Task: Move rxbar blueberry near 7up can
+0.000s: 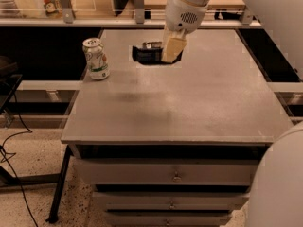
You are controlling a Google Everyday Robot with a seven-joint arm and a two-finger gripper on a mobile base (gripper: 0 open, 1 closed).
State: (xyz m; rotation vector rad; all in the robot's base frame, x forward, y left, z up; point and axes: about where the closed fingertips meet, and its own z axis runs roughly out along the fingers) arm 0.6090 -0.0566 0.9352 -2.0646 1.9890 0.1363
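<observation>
- Camera view: the gripper (171,55) hangs over the far middle of the table (199,98), clamped on the right end of the rxbar (147,55). It seems to be carried flat and clear of the top, free to travel left.
- The can (96,59) stands upright near the far left edge, apart from the rxbar.
- The drawers (175,174) below are closed — contents hidden.
</observation>
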